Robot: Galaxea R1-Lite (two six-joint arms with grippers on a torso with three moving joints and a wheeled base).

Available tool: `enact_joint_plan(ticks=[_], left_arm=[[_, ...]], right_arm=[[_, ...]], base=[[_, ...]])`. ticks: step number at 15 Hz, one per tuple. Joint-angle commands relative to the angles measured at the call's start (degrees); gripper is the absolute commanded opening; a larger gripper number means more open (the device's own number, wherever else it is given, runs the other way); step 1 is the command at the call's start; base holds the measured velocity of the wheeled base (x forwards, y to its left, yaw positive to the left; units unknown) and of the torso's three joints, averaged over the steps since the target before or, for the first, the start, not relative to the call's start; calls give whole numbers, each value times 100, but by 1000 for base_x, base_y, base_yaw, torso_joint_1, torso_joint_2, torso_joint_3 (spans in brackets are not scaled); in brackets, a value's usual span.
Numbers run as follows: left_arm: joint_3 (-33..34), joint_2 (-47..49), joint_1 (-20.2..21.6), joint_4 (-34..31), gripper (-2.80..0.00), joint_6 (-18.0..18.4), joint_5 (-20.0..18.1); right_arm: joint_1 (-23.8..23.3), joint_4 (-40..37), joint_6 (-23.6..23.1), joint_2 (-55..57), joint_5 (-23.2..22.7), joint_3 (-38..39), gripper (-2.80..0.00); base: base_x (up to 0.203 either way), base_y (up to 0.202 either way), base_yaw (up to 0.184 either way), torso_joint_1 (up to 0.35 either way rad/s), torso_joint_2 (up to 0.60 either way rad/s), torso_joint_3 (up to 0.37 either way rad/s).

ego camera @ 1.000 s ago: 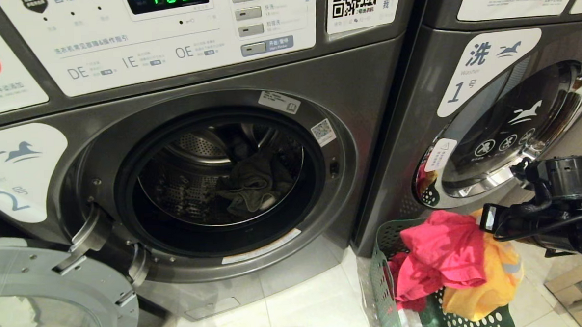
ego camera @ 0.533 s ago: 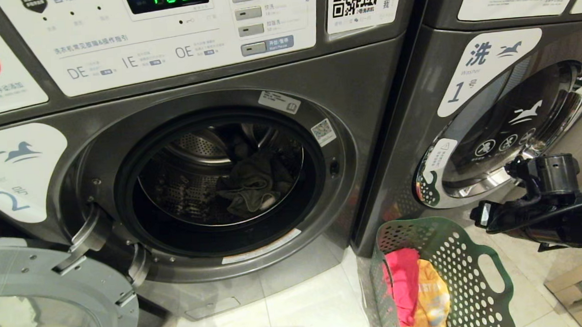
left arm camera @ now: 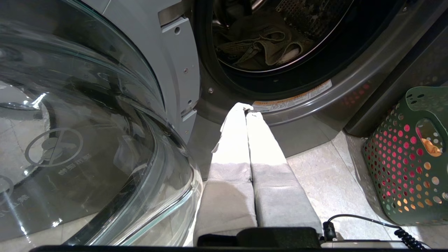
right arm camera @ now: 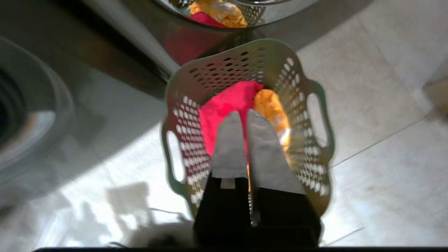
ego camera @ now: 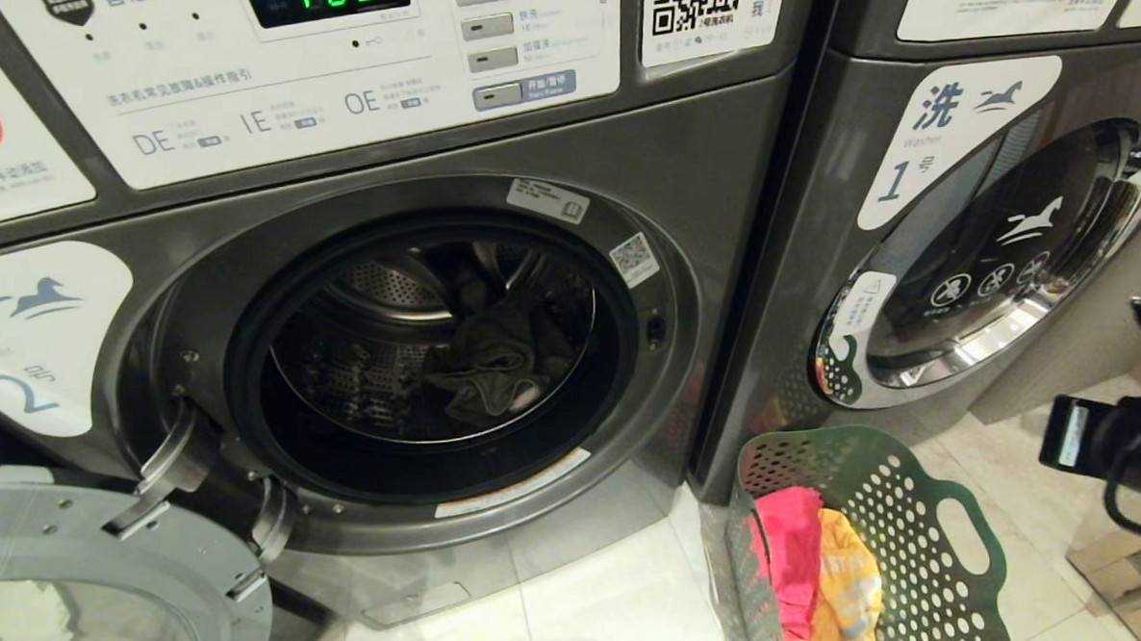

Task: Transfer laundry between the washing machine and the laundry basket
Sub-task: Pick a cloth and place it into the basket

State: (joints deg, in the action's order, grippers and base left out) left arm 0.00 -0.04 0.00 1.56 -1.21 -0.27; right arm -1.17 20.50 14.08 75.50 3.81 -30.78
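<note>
The washing machine stands with its round opening bare, and a dark olive garment lies in the drum; the left wrist view shows that garment too. To its right on the floor is the green perforated laundry basket, holding a pink garment and a yellow one. My right gripper hangs to the right of the basket, shut and empty. My right arm shows at the head view's right edge. My left gripper is shut, parked low by the door.
The washer's glass door is swung open at the lower left, close beside my left gripper. A second washer with its door shut stands right behind the basket. Pale floor tiles lie between door and basket.
The pink garment held over the basket a second ago now lies inside it. My right gripper let go, shut again, and the arm has drawn back to the right.
</note>
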Motion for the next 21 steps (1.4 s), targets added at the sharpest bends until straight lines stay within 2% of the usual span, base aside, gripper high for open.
enact_joint_plan(ticks=[1, 4, 8, 15, 21], left_arm=[[62, -5, 8, 2, -280, -2, 0], [62, -5, 0, 2, -280, -2, 0], [62, -5, 7, 2, -280, -2, 0], [62, -5, 9, 2, -280, -2, 0], [62, -5, 8, 2, -280, -2, 0]], right_arm=[[63, -131, -262, -1520, -73, 659, -280], [144, -321, -540, -2384, -205, 1415, -280], [170, -536, -722, -2769, -302, 1683, -280], [231, -530, -749, -2655, -293, 1611, -280], [231, -521, -749, -2611, -294, 1593, -280]], base=[[0, 0, 0, 0, 0, 0], [0, 0, 0, 0, 0, 0], [0, 0, 0, 0, 0, 0], [0, 0, 0, 0, 0, 0], [-2, -5, 148, 3, 2, 0]])
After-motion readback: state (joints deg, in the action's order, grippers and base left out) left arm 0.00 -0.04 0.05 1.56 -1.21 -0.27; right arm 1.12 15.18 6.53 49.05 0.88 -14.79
